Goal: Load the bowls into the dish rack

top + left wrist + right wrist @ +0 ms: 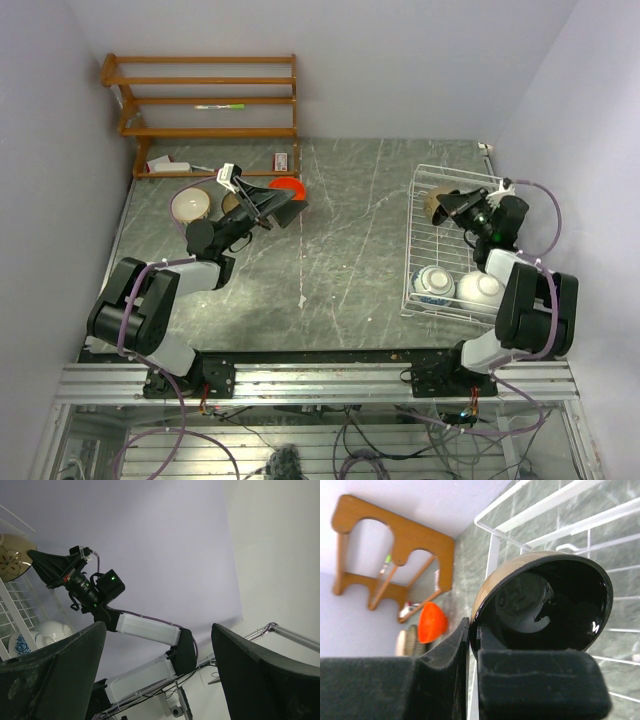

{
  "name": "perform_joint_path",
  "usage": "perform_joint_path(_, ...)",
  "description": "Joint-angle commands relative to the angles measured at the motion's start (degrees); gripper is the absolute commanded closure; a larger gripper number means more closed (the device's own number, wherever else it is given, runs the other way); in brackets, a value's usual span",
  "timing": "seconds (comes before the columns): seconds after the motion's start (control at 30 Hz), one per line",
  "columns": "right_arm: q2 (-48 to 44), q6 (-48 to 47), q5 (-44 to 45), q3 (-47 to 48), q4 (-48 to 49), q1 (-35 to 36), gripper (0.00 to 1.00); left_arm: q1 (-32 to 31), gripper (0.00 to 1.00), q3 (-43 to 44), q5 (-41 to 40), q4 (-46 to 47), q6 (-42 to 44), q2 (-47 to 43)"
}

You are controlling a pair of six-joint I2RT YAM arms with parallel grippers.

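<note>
Right now my right gripper (472, 645) pinches the brown bowl (540, 605) by its dark rim, one finger inside and one outside. The bowl stands tipped on edge just past my fingertips, its mouth facing back at me, with the wires of the dish rack (495, 525) behind it. My left gripper (157, 670) is spread wide.

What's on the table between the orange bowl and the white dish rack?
Nothing. In the top view, only bare grey marbled tabletop separates the orange bowl from the dish rack.
</note>
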Motion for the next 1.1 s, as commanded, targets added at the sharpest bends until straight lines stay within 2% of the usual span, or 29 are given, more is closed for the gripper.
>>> perform_joint_path(0.0,3.2,16.7,-14.2,-1.8,27.8,-2.7,1.00,0.7,0.03,1.0,1.6,11.9,0.0,-0.3)
perform_joint_path(0.23,11.9,29.1,-16.5,-1.3,45.7,-3.4,1.00,0.7,0.03,1.2,1.4,11.9,0.2,-0.2)
perform_joint_path(0.53,29.4,42.0,-15.1,2.3,65.2,-4.8,1.00,0.7,0.04,1.7,1.5,11.9,-0.1,0.2)
perform_joint_path(0.77,33.2,42.4,-16.8,1.5,63.4,-6.0,1.00,0.7,0.04,1.7,1.1,11.9,0.2,0.8)
perform_joint_path(0.97,32.4,40.1,-18.6,-2.0,57.4,-8.7,1.00,0.7,0.03,1.8,1.2,11.9,0.1,1.9)
perform_joint_path(1.07,29.8,36.2,-18.1,-3.1,49.9,-9.6,0.96,0.7,0.04,1.8,1.1,11.9,0.1,2.2)
